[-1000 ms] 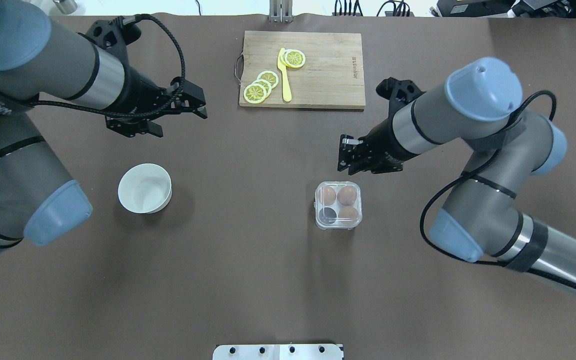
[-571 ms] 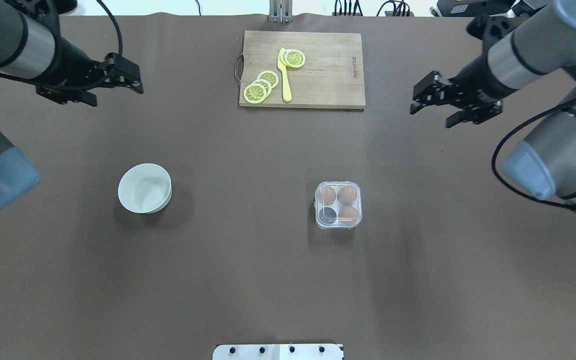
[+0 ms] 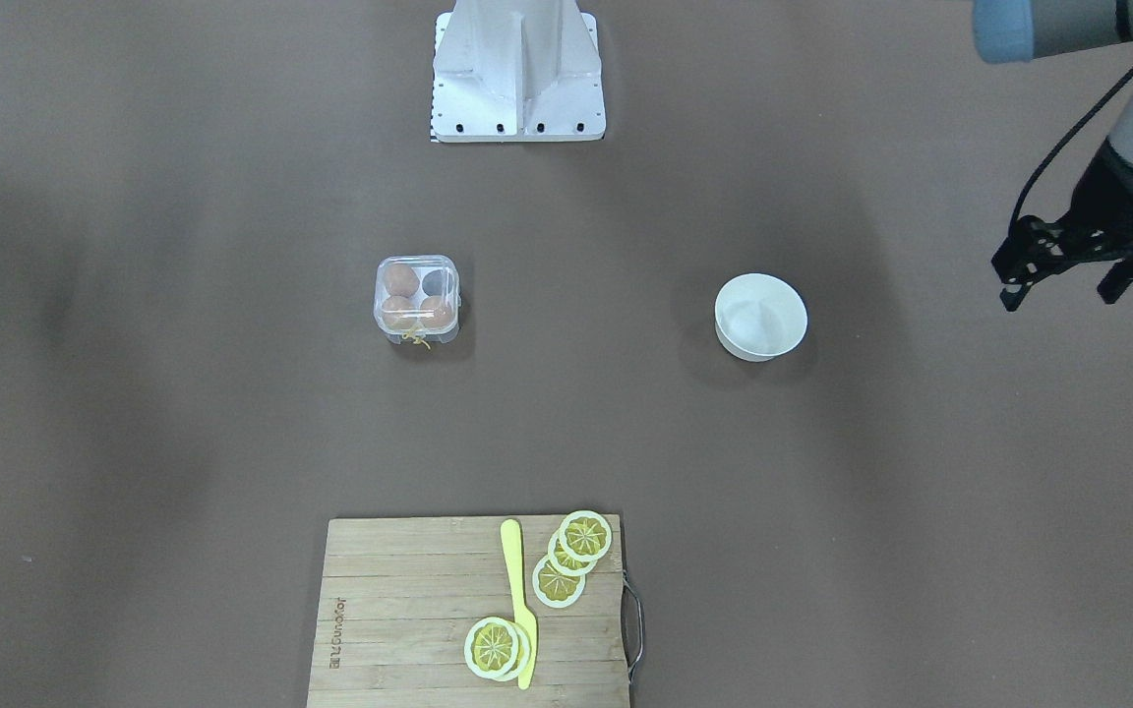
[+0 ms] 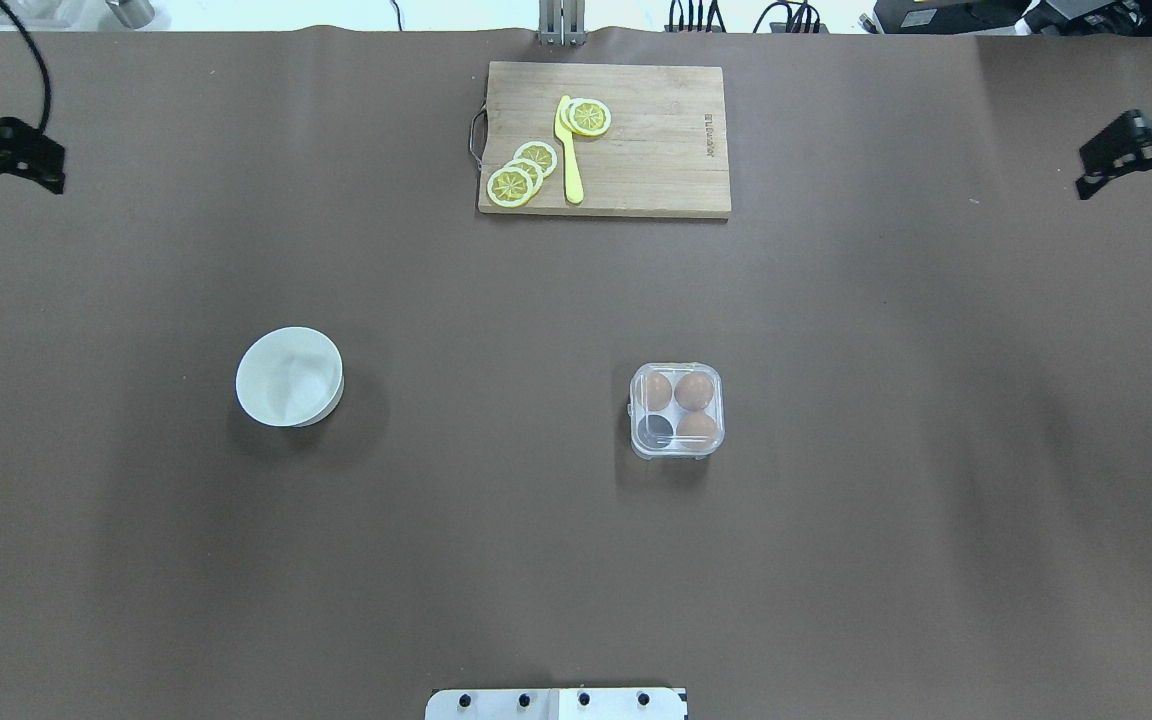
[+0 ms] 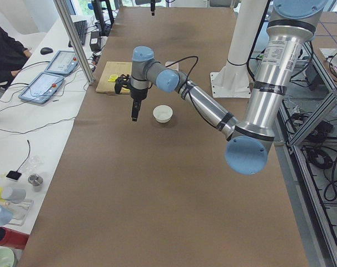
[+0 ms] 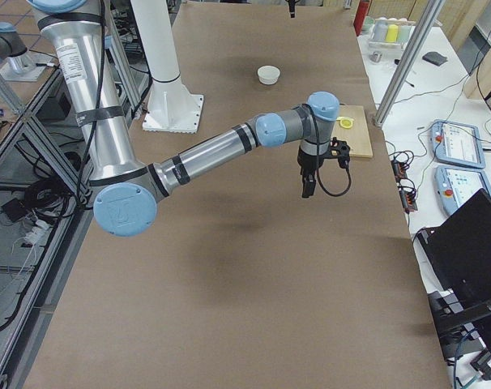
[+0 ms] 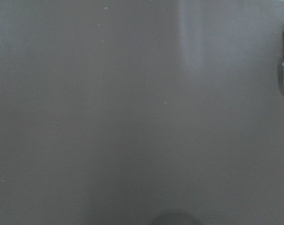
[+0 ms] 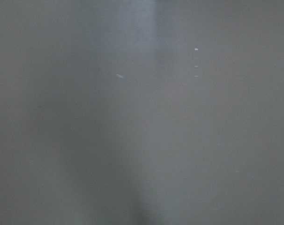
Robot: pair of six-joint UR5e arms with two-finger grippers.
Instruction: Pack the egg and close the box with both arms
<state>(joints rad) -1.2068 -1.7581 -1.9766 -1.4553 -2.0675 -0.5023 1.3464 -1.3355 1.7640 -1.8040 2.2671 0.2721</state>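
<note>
As the front camera faces the robot: box (image 3: 417, 300) midway across the desk (image 3: 566, 423), lid down, three eggs (image 3: 399, 278) inside, fourth cell dark; bowl (image 3: 761, 315) well apart; left pincer (image 3: 1056, 293) released, over the desk.
Overhead: right pincer (image 4: 1132, 188) released, holding nothing, far from the box; cutting board (image 4: 656, 150) with lemon slices (image 4: 526, 168) and yellow knife (image 4: 568, 150) at the far side.
Left side: left arm (image 5: 202, 103) hangs its pincer pointing down over the desk.
Right side: right arm (image 6: 221, 150) likewise, pincer down over bare desk.
Wrist cameras: blurred brown desk.
</note>
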